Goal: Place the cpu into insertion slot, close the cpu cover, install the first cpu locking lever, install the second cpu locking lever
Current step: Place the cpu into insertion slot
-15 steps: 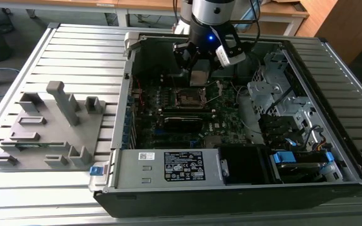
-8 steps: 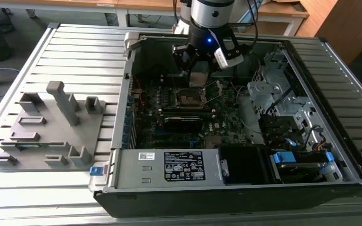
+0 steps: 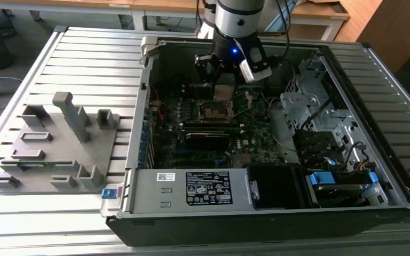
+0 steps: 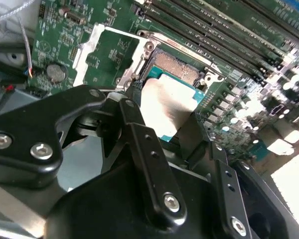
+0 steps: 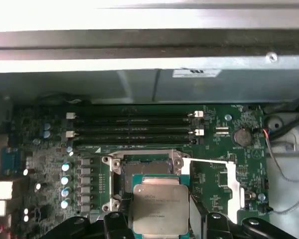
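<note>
Inside the open PC case, over the green board, I've got the gripper pinching the chip flat. Socket sits just under it, offset twd the memory slots; cover flipped open alongside.
</note>
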`<action>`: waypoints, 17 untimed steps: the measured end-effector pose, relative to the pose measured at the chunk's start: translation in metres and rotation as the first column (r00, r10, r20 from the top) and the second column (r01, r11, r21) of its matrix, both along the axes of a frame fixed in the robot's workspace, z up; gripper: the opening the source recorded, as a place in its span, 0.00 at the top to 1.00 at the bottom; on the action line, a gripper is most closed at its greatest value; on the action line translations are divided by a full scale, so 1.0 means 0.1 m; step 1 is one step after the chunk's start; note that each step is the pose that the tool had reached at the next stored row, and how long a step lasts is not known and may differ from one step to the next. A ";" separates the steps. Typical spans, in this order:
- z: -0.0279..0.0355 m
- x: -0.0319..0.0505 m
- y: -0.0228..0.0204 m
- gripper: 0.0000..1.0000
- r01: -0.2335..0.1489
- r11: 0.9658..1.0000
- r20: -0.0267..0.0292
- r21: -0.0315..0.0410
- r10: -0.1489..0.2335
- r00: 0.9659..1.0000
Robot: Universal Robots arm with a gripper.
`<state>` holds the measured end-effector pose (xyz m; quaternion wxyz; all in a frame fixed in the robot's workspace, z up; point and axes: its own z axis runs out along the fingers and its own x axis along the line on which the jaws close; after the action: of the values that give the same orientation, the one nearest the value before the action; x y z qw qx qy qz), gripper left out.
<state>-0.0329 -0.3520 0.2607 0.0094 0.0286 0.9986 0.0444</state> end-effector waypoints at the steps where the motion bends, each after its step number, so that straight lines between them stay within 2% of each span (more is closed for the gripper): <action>1: -0.008 0.000 0.000 0.46 0.018 1.000 0.000 0.000 -0.018 1.000; 2: -0.010 0.000 0.000 0.46 0.032 0.999 0.000 0.000 -0.032 0.999; 7: -0.011 0.000 0.000 0.46 0.036 0.999 0.000 0.000 -0.036 0.999; 10: -0.018 0.000 0.000 0.46 0.081 0.997 0.000 0.000 -0.081 0.997; 13: -0.027 0.000 0.000 0.46 0.134 0.991 0.000 0.000 -0.134 0.991; 17: -0.040 0.000 0.000 0.46 0.206 0.979 0.000 0.000 -0.206 0.979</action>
<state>-0.0329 -0.3520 0.2567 0.0140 0.1319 0.9902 0.0431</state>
